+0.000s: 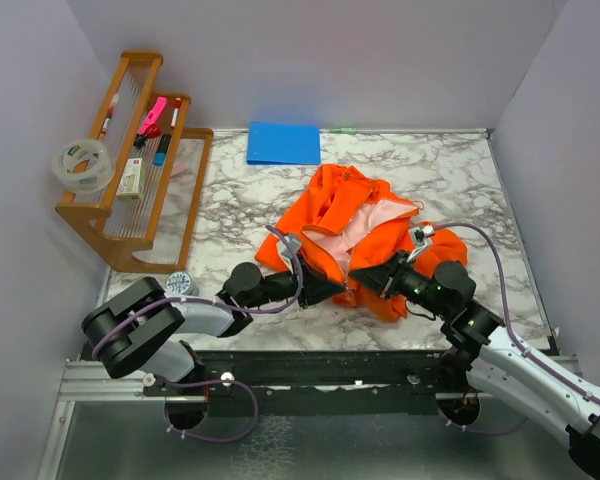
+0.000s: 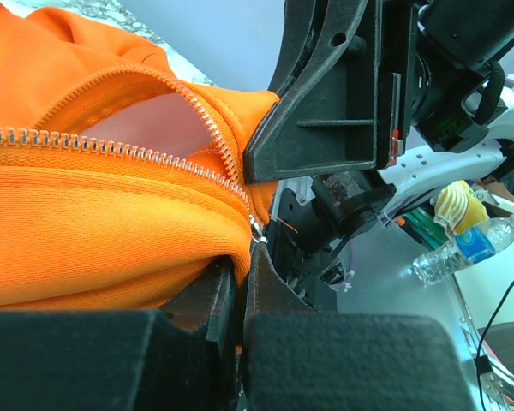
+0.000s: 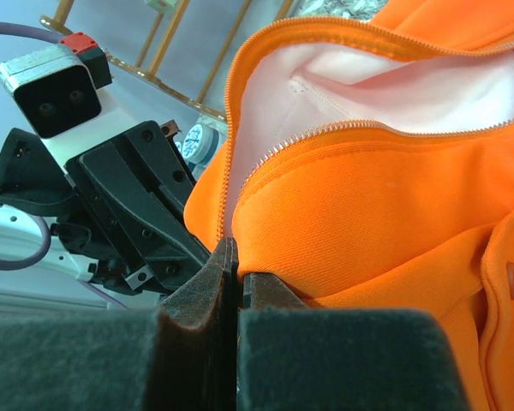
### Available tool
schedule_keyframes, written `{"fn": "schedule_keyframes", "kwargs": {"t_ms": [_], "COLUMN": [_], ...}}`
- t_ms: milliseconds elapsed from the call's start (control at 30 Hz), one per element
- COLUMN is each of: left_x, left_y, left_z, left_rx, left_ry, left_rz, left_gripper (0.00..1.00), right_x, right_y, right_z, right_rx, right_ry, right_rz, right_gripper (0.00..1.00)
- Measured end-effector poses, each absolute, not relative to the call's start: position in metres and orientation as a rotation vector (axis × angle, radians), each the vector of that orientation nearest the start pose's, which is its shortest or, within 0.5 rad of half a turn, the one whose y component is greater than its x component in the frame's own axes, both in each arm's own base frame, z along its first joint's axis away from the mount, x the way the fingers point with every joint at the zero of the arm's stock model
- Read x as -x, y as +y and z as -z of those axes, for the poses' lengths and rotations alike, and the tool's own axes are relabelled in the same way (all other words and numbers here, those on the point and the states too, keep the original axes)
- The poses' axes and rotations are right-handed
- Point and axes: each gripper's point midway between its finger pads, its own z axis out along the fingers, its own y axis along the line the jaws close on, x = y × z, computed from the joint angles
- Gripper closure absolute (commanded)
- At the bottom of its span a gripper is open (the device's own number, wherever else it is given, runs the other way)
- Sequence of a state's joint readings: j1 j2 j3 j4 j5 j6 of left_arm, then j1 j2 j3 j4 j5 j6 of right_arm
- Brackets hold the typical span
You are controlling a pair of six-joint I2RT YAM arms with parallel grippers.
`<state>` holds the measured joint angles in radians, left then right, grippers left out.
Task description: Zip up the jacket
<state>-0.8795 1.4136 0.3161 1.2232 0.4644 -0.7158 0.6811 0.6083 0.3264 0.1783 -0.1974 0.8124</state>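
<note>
The orange jacket (image 1: 355, 225) lies on the marble table, open in front so its pale pink lining shows. My left gripper (image 1: 332, 290) is shut on the jacket's bottom hem, beside the lower end of the metal zipper (image 2: 111, 147). My right gripper (image 1: 365, 276) is shut on the hem of the other front panel (image 3: 368, 223), facing the left gripper a few centimetres away. In the right wrist view the zipper teeth (image 3: 325, 130) run apart up to the collar. The slider is not clearly seen.
A flat blue rectangle (image 1: 284, 143) lies at the table's back. A wooden rack (image 1: 135, 165) with pens and a tape roll (image 1: 82, 164) stands at the left. A small round container (image 1: 180, 283) sits near the left arm. The table's front edge is just below the grippers.
</note>
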Motion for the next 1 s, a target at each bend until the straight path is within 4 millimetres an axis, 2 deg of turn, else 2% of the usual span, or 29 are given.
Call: {"fn": "schedule_keyframes", "kwargs": {"t_ms": [333, 633, 800, 1000], "left_x": [-0.156, -0.159, -0.156, -0.147], "left_y": [-0.350, -0.355, -0.356, -0.349], "left_z": [-0.159, -0.124, -0.110, -0.092], "left_rx": [-0.582, -0.597, -0.605, -0.606], "left_ry": [1.646, 1.756, 1.800, 1.859], "left_rz": [1.540, 1.488, 1.479, 1.462], "left_gripper": [1.00, 1.00, 1.00, 1.00], "right_x": [-0.193, -0.193, -0.190, -0.184], "right_y": [0.228, 0.222, 0.219, 0.221], "right_z": [-0.173, -0.142, -0.121, -0.098], "right_rx": [-0.035, -0.100, -0.112, -0.107], "right_ry": [1.945, 2.042, 2.120, 2.202], "right_rz": [-1.185, -1.124, -1.079, -1.059], "right_gripper": [1.00, 1.00, 1.00, 1.00]}}
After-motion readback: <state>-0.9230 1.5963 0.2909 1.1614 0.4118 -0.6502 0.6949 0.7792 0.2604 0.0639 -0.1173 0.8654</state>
